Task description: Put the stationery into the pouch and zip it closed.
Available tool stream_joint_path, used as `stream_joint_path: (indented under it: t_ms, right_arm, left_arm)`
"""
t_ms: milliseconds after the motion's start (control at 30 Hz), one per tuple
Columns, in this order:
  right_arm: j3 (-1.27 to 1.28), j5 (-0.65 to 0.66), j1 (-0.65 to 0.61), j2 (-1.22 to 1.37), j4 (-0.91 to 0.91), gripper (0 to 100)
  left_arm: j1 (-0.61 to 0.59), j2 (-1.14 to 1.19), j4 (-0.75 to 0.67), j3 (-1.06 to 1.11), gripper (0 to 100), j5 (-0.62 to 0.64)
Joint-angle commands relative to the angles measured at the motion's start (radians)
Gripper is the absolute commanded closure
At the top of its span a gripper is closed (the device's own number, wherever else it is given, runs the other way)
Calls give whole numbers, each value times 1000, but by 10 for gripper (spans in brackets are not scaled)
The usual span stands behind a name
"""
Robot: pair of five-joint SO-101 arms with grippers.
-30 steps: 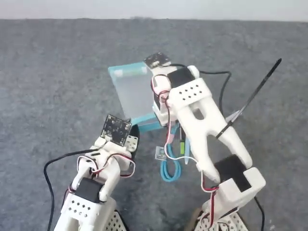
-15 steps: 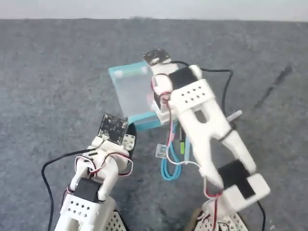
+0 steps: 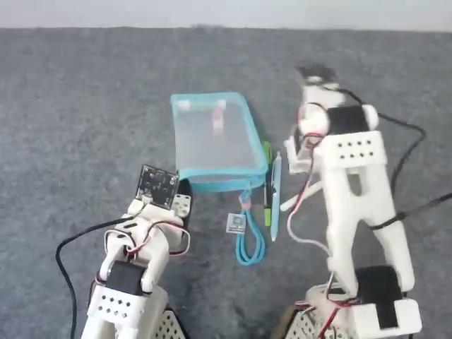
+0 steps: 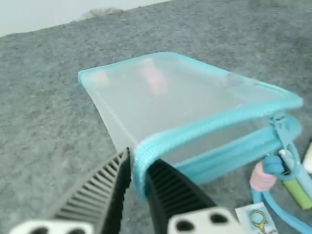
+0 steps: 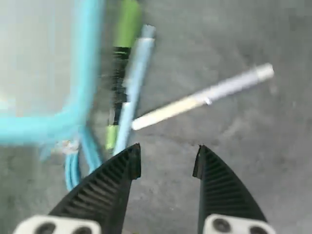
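1. The pouch (image 3: 212,141) is seen as frosted, half-clear plastic, edged with turquoise woven tape.
2. The table (image 3: 85,92) is covered with rough, matt grey cloth.
3. The fingers (image 5: 112,180) of the right gripper (image 5: 168,153) are formed of black ribbed plastic.

The high camera is looking steeply down over the bench (image 3: 70,85) from behind both arms. The left wrist camera is sitting low behind the left tool (image 4: 139,163), facing the pouch (image 4: 170,97) closely. The right wrist camera is looking down past the right tool (image 5: 168,151) at the pens (image 5: 132,92). All three views are sharing the pouch's zip end.
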Motion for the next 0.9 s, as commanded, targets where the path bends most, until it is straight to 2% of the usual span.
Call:
stream_joint_path:
  t_ms: [0, 100, 367, 733, 867]
  right_arm:
    - [92, -117, 51, 58, -139, 815]
    - [118, -184, 51, 157, -203, 815]
    - [37, -365, -24, 369, -217, 815]
    - [-6, -376, 7, 503, -209, 816]
    - [-3, -374, 56, 510, -214, 863]
  left_arm:
    - [-11, -12, -21, -44, 987, 9]
    - [-11, -12, -21, -44, 987, 8]
    - [-11, -12, -21, -42, 987, 6]
    - [-11, -12, -23, -42, 987, 6]
    - [-11, -12, -21, -42, 987, 6]
